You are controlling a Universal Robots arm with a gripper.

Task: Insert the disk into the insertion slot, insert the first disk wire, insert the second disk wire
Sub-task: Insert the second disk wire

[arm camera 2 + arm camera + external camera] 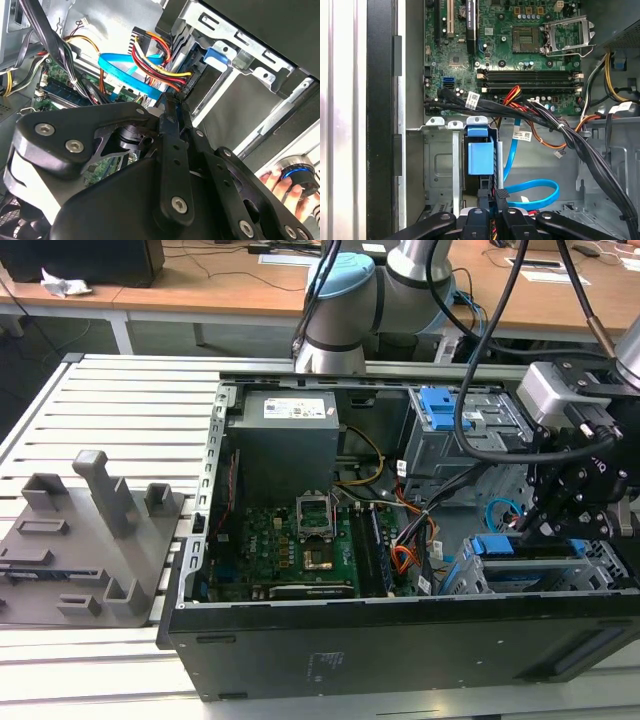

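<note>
Disk [480, 156] w/ blue carrier is seated in the insertion slot [440, 165]: step 1 done, I judge. My claw [172, 107] is clenched on the second disk wire [157, 62] plug at the disk's rear. Second disk wire [535, 195] is held there, not yet plugged.

Matt grey metal insertion slot [440, 170]; glossy light-blue second disk wire [540, 192].

The arm [345, 300] is silver-grey tubing with a light-blue cap on its joint, and thick black cables [480, 350] loop down to a pale grey block at the wrist. The gripper [172, 112] is matte black, built of flat linkage bars pinned with silver screws [179, 204] in both wrist views.
</note>
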